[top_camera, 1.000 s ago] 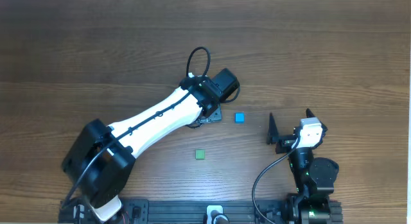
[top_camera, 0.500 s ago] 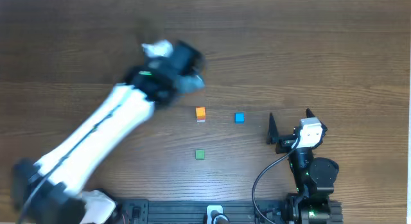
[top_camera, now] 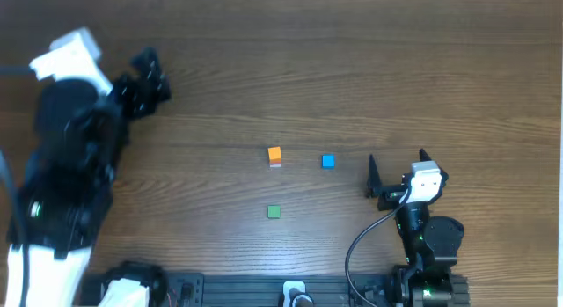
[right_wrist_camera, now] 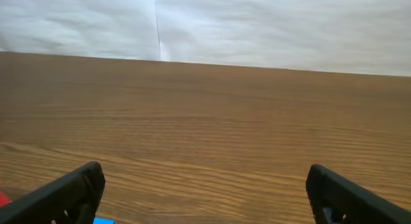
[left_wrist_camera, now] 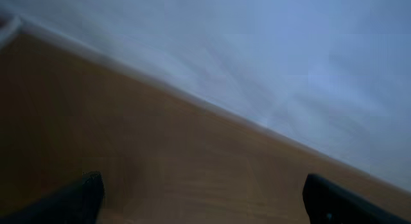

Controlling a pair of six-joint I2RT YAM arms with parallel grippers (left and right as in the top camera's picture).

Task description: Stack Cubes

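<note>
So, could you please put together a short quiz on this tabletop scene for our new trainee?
1. True or false: in the top view, the small green cube lies nearer the arms' bases than the small orange cube and the small blue cube.
2. Which cube on the brown wooden table lies closest to the right arm's jaws? A) orange B) blue C) green
3. Fill in: the left arm's jaws, like the right's, stand ____ and hold nothing.
Key: 1 true; 2 B; 3 open.
</note>
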